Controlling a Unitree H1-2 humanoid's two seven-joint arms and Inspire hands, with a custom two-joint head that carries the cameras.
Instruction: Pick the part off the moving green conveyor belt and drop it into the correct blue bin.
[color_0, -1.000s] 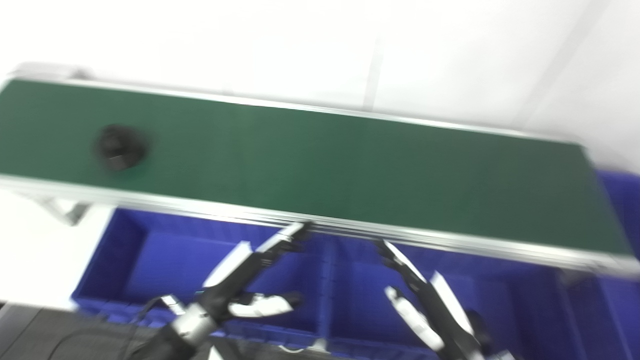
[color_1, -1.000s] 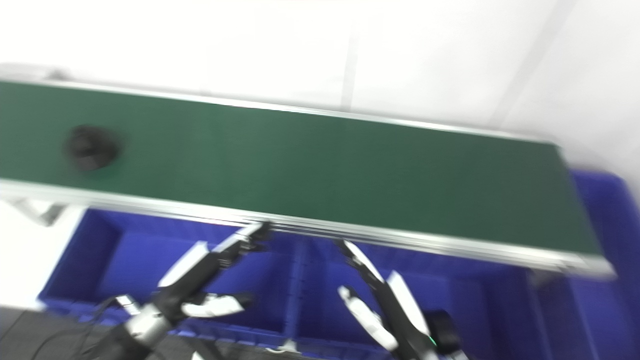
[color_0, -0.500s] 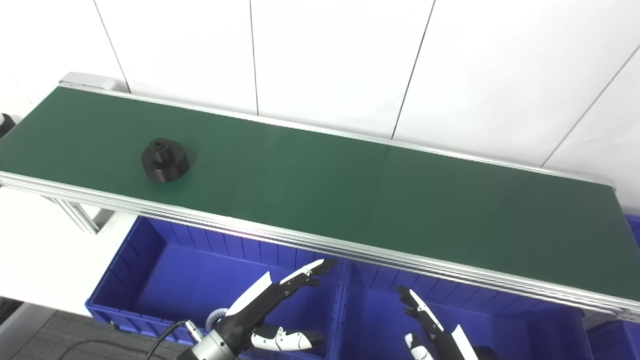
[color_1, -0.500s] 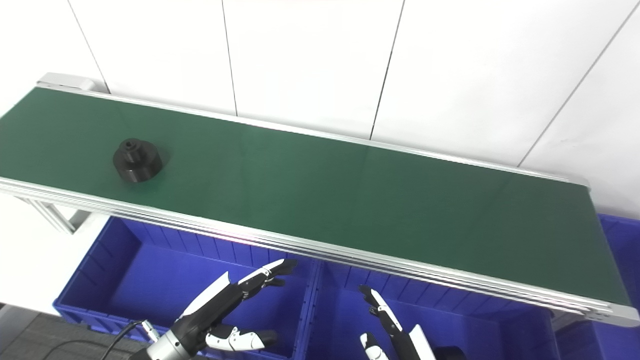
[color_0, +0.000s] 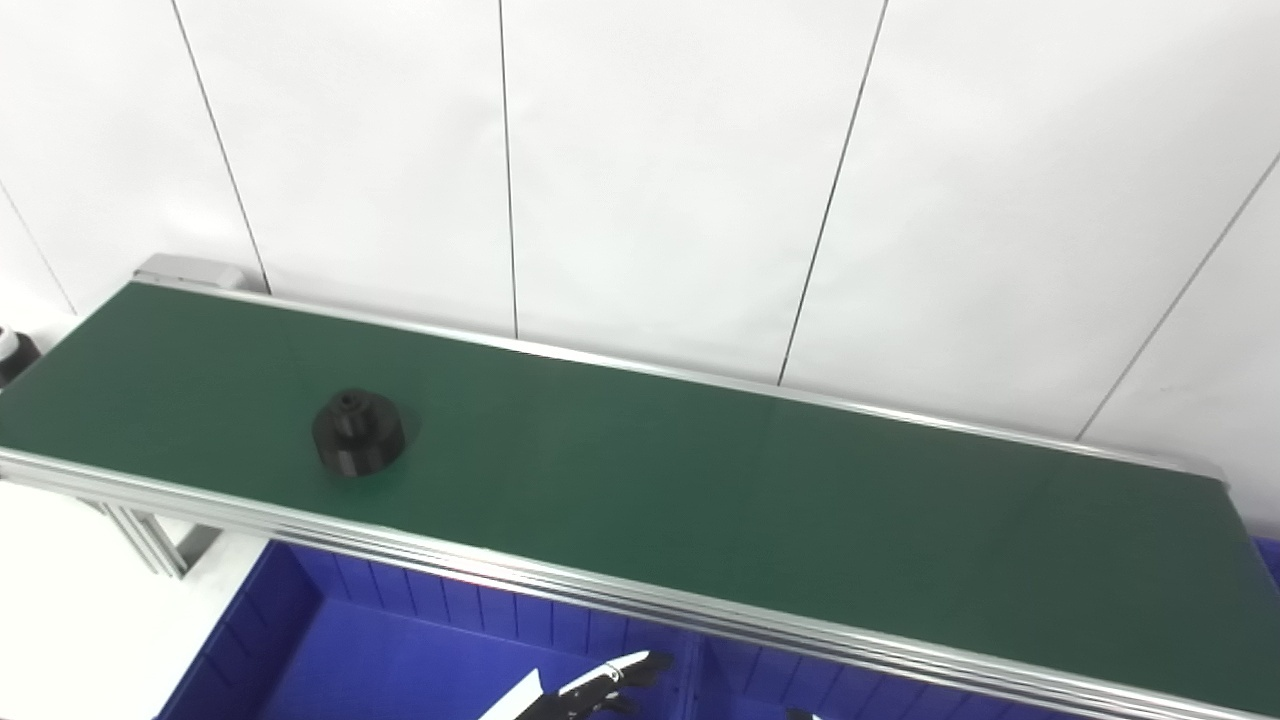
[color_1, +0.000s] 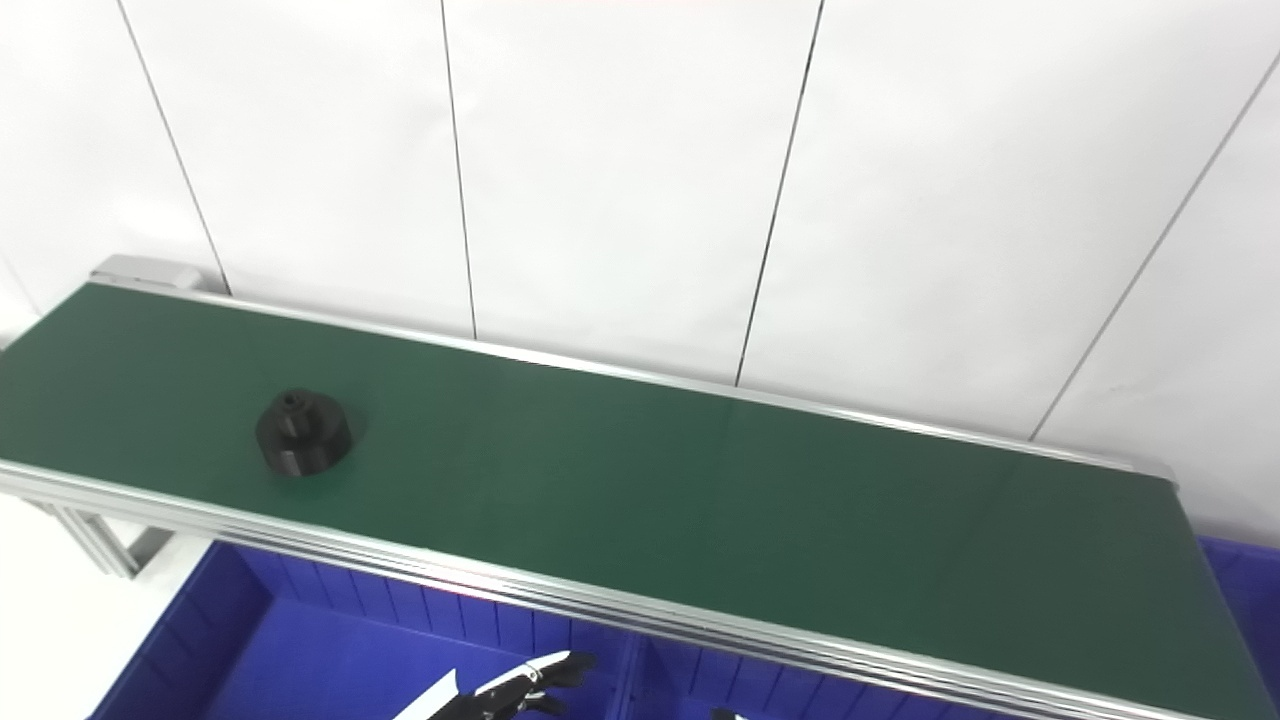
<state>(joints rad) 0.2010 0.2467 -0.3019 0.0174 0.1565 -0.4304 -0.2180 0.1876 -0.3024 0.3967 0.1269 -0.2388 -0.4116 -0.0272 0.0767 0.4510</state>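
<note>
1. Black round part (color_0: 357, 432) sits on the green conveyor belt (color_0: 700, 480), toward the belt's left end, nearer the front rail than the back rail. Stepped shape, wide base, narrower hub on top with a small hole in it. Upright, nothing touching it.
2. Belt runs from the upper left to the lower right of frame, with aluminium rails on both long edges and a white panelled wall (color_0: 650, 170) behind.
3. Blue bins under the front rail: left bin (color_0: 330, 650) shows its ribbed back wall and part of its floor; the next bin (color_1: 800, 690) to its right shows just a strip of wall.
4. Left hand (color_0: 585, 690): only fingertips poke in at the bottom edge, over the left bin near the divider. Extended, holding nothing; can't tell how far they're spread.
5. Right hand (color_0: 797, 714): a sliver of fingertip at the bottom edge; finger state can't be told.
6. Both hands well apart from the part.
</note>
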